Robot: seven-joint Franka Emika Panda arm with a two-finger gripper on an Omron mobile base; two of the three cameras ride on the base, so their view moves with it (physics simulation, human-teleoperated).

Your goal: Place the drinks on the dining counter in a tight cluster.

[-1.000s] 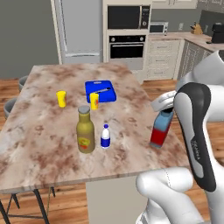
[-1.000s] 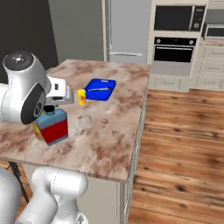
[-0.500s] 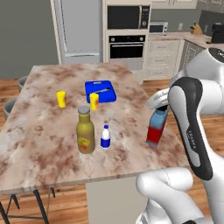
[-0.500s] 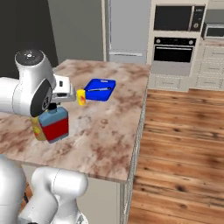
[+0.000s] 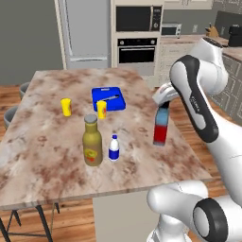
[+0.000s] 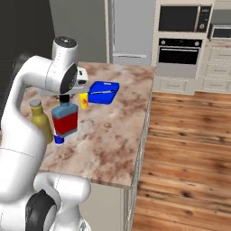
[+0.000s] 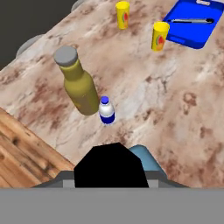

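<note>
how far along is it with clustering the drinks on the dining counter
Done: the amber bottle and the small blue-and-white bottle stand side by side on the dining counter. In hand: the tool grips the red-and-blue container by its top, lifted, apart to their right. Left: setting it down beside the pair.

amber bottle (image 5: 92,145), red-and-blue container (image 5: 160,128), brown-pink marbled counter (image 5: 42,118).

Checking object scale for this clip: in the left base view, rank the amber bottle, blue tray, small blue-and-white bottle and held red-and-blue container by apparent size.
1. amber bottle
2. blue tray, close to it and farther off, so unsure
3. red-and-blue container
4. small blue-and-white bottle
</note>
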